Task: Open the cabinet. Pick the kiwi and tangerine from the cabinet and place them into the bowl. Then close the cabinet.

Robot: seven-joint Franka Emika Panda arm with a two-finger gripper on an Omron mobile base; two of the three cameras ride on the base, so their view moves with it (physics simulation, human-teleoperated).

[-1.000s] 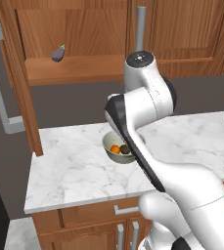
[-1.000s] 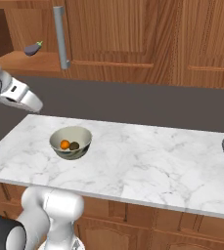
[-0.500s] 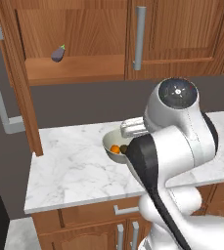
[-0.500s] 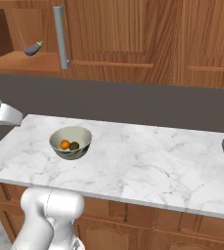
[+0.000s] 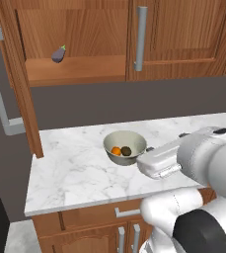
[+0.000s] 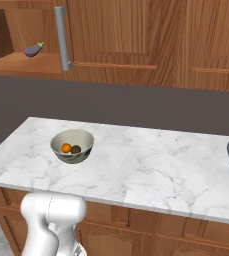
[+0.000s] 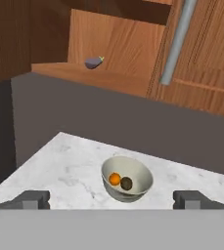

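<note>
Kiwi [image 7: 126, 183] and tangerine [image 7: 114, 179] sit low in bowl [image 7: 138, 172].

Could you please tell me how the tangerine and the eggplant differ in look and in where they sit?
The tangerine is round and bright orange; the eggplant is longish, purple, with a green stem. The tangerine lies in the bowl on the marble counter, beside the kiwi; the eggplant lies alone on the shelf of the open cabinet, higher up. Both are small.
</note>
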